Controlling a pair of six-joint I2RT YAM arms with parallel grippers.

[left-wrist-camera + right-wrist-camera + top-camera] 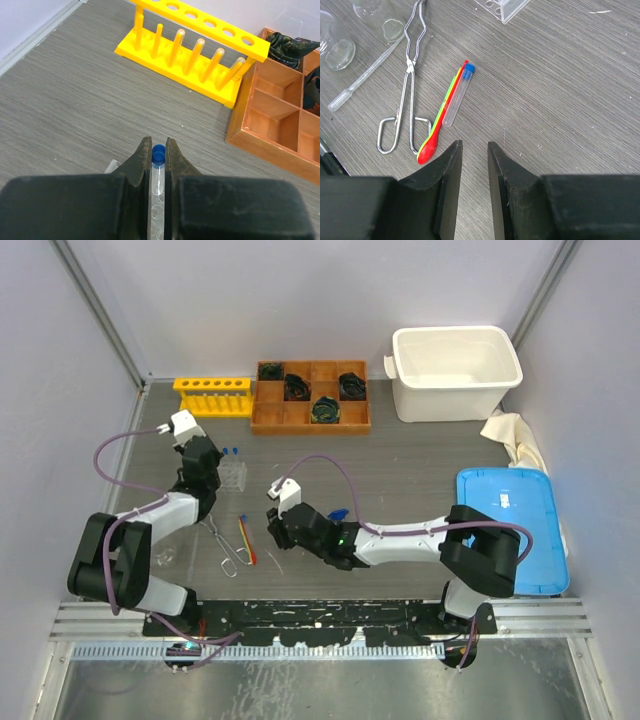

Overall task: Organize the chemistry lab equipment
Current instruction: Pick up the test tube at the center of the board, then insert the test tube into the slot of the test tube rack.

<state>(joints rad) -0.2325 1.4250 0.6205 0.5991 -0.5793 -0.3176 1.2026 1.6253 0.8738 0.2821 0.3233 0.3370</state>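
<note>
Step in hand, by our judgement: racking a tube.

The yellow six-hole rack (175, 70) is standing ahead of the left gripper (158, 145), well apart from it. That gripper is pinching the held test tube (158, 176), blue cap up. We are advising keeping it upright and centring it over a hole before lowering.

The right gripper (472, 147) is hanging partly open, holding nothing. The metal tongs (410, 64), red-orange stick (427, 150) and loose test tube (456, 100) are lying just ahead of it.
</note>
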